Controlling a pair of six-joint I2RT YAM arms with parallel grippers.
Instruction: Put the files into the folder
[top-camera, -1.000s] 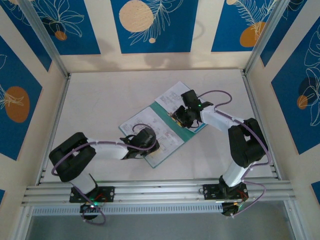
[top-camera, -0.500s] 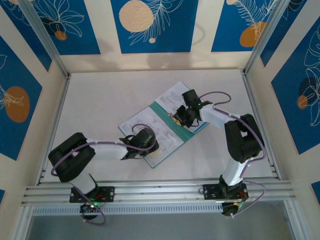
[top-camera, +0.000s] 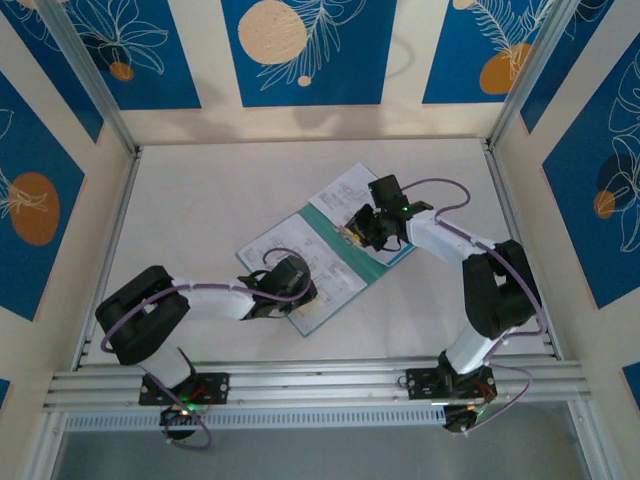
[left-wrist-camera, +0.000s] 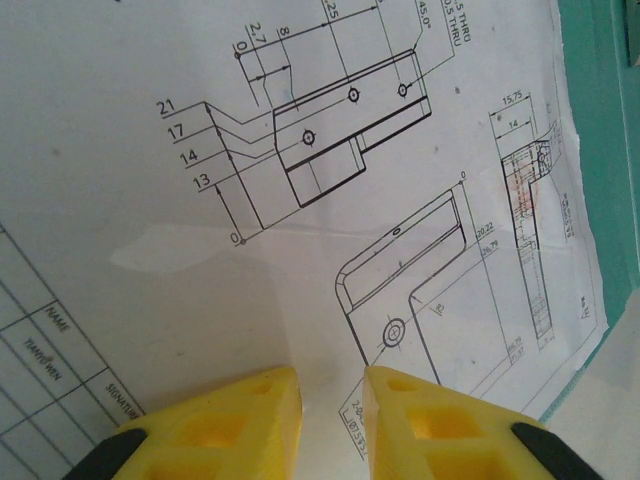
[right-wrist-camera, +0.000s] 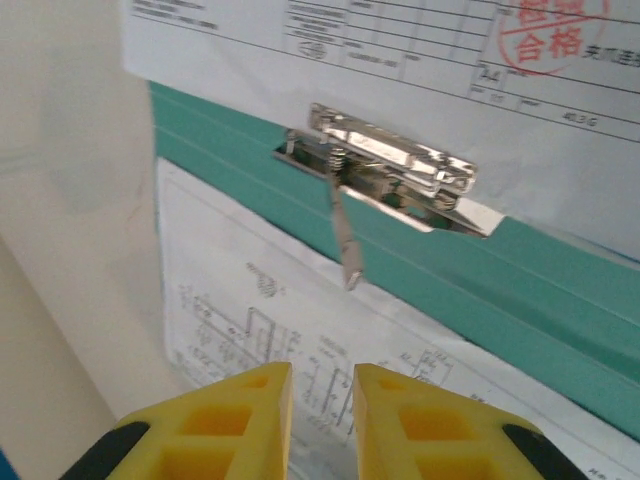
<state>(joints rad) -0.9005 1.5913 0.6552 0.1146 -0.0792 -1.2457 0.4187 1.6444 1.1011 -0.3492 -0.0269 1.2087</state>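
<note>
top view high overhead, wrist views close above folder (right-wrist-camera: 560, 290)

Matt white paper files (left-wrist-camera: 150, 120), matt teal paper folder (right-wrist-camera: 560, 290), shiny metal clip (right-wrist-camera: 390, 165)

Right gripper (right-wrist-camera: 321, 390) shifted slightly right and toward the back above the folder's (right-wrist-camera: 560, 290) metal clip (right-wrist-camera: 385, 170), right elbow (top-camera: 497, 285) swung inward then back out.

Files (left-wrist-camera: 200, 150) on open folder (right-wrist-camera: 560, 290), table (top-camera: 200, 190) ctr; clip (right-wrist-camera: 385, 165) at its middle.
</note>
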